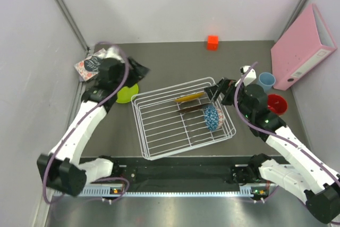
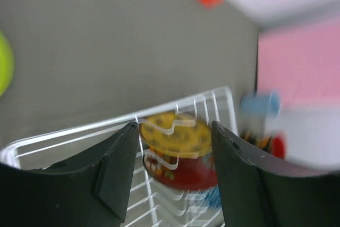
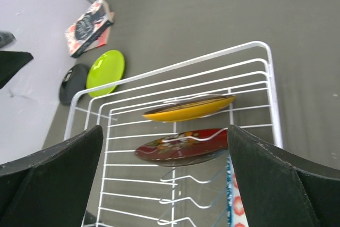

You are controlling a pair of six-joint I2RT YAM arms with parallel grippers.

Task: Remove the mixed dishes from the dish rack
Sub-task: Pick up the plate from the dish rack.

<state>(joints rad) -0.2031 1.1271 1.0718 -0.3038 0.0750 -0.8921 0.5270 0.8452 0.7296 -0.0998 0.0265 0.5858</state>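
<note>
White wire dish rack (image 3: 175,67) sits just beyond the spread, empty right pincer (image 3: 164,131), holding a yellow plate (image 3: 188,108), a red patterned plate (image 3: 183,146) and a blue patterned bowl (image 3: 234,206), cut off. Left pincer (image 2: 174,131): spread, empty, view blurred.

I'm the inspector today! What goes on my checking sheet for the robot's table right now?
Surface: dark grey table.
Job's things: dish rack holds yellow plate, reddish plate and blue patterned bowl. Lime green plate and black plate lie left of it. Light blue cup and red-inside mug stand right of it.
Clutter: orange-red cube, pink binder, book.
Grippers: left gripper open, empty. Right gripper open, empty.
Cables: purple cables loop along both arms.
Surroundings: pale walls.
</note>
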